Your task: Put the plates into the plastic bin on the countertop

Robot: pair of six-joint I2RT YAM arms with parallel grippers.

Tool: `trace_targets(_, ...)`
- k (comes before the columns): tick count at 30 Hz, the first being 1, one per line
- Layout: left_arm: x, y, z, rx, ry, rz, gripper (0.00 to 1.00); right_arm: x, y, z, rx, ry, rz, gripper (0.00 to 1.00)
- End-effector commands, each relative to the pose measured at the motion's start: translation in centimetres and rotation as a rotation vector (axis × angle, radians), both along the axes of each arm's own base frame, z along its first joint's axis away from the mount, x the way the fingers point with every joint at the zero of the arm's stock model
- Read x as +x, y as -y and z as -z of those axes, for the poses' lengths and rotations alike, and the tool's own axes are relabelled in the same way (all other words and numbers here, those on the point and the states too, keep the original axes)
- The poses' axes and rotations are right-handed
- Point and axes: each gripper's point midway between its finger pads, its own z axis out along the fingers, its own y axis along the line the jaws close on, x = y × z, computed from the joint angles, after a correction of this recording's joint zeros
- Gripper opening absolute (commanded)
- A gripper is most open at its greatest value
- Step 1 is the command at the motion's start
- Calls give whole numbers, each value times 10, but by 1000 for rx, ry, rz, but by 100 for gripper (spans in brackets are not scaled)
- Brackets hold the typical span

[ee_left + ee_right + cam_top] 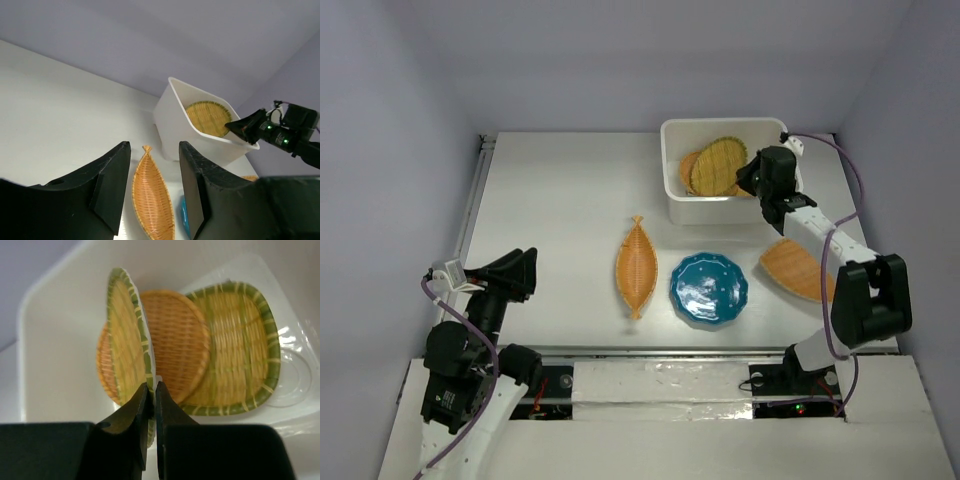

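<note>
The white plastic bin stands at the back right of the countertop. My right gripper is shut on the rim of a green-edged woven plate and holds it on edge inside the bin, above an orange round plate and a green-edged squarish plate. The held plate also shows from above. A leaf-shaped orange plate, a teal scalloped plate and a fan-shaped orange plate lie on the countertop. My left gripper is open and empty at the near left.
A metal rail runs along the countertop's left edge. The right arm reaches over the fan-shaped plate. The bin and the leaf-shaped plate show in the left wrist view.
</note>
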Motion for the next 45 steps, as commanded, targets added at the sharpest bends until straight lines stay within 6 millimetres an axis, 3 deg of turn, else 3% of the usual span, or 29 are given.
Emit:
trace_targets(1,-7,-1,-20,-20,73,7,41,12,-4,-11,10,26,-55,0)
trace_targets(2,-7,-1,-19,-20,72,7,41,15,-6,-1,7,1,-60,2)
trace_targets(5,-7,-2,-20,-21,73,6,43,15,-2,4,12,-10,-51,30)
trace_targets(6,-7,-2,-20,-21,74,6,44,15,1,2,9,-1,-38,48)
trace_targets(7,-7,-2,-20,-22,76,6,44,13,2,0,9,5,-31,56)
trace_targets(10,-7,-1,-19,-20,73,7,45,5,9,-22,9,56,-5,72)
trace_targets(12,-7,-2,-20,-21,74,6,45,-9,13,-50,20,132,1,74)
trace_targets(14,-8,-2,-21,-22,77,6,45,-20,12,-74,36,200,-14,73)
trace_targets(17,-7,-2,-20,-22,76,6,45,-52,-6,-101,84,284,-124,29)
trace_targets(18,-8,-2,-20,-22,76,4,45,-64,-23,-102,86,289,-180,7)
trace_targets(19,-8,-2,-20,-24,75,3,45,-77,-32,-105,74,299,-212,0)
trace_targets(22,-7,-2,-20,-23,72,3,45,-110,-80,-85,54,248,-364,0)
trace_targets(25,-6,-2,-19,-21,68,3,45,-142,-125,-44,55,150,-512,0)
trace_targets(26,-6,-1,-18,-22,66,3,44,-150,-134,-20,43,96,-541,0)
trace_targets(29,-5,-1,-18,-19,64,5,39,-171,-164,14,34,21,-626,0)
trace_targets(30,-4,0,-17,-19,59,6,26,-172,-172,34,22,-22,-646,0)
trace_targets(33,-3,1,-17,-17,55,9,8,-176,-193,57,2,-72,-689,0)
trace_targets(35,-3,1,-16,-16,54,9,7,-166,-196,70,-19,-98,-666,18)
trace_targets(37,-2,1,-16,-15,49,6,8,-156,-200,80,-33,-117,-646,47)
trace_targets(39,-2,1,-15,-15,48,6,16,-152,-204,84,-33,-126,-645,58)
trace_targets(42,-2,0,-15,-15,48,5,26,-149,-215,105,-42,-176,-657,59)
trace_targets(45,-2,0,-15,-17,49,4,29,-147,-223,127,-50,-220,-655,58)
